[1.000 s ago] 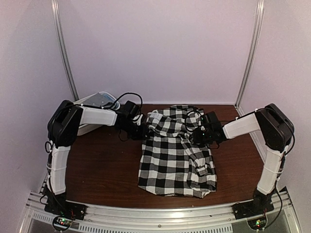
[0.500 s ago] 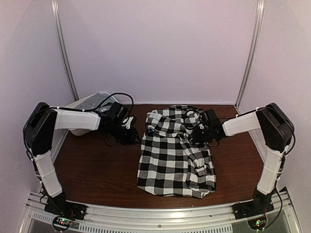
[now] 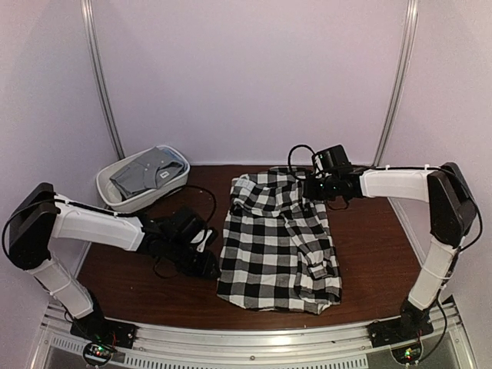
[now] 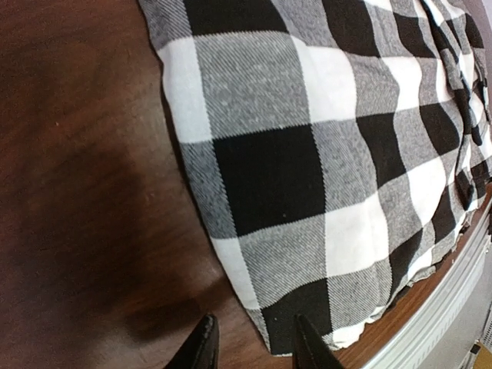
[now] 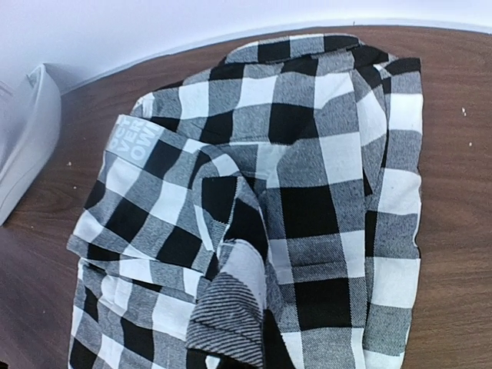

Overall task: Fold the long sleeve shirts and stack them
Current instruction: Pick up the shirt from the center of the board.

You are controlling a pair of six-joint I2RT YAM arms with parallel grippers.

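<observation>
The black-and-white checked shirt [image 3: 277, 242] lies partly folded in the middle of the table. My left gripper [image 3: 209, 264] sits low by its near left edge. In the left wrist view the left gripper [image 4: 254, 350] is open, and the hem corner of the checked shirt [image 4: 307, 200] lies just ahead of the fingertips [image 4: 203, 344]. My right gripper [image 3: 314, 189] is at the shirt's far right corner, shut on a raised fold of checked cloth [image 5: 231, 315] that hides its fingers. The grey shirt [image 3: 146, 174] lies in the tub.
A white oval tub [image 3: 115, 198] stands at the back left of the brown table [image 3: 138, 284]. A metal rail [image 3: 254, 338] runs along the near edge, close to the shirt's hem. White walls close in the back and sides.
My left arm swung from the shirt's collar side down to its near left edge, uncovering the tub. The right gripper moved toward the back, taking checked cloth with it.
</observation>
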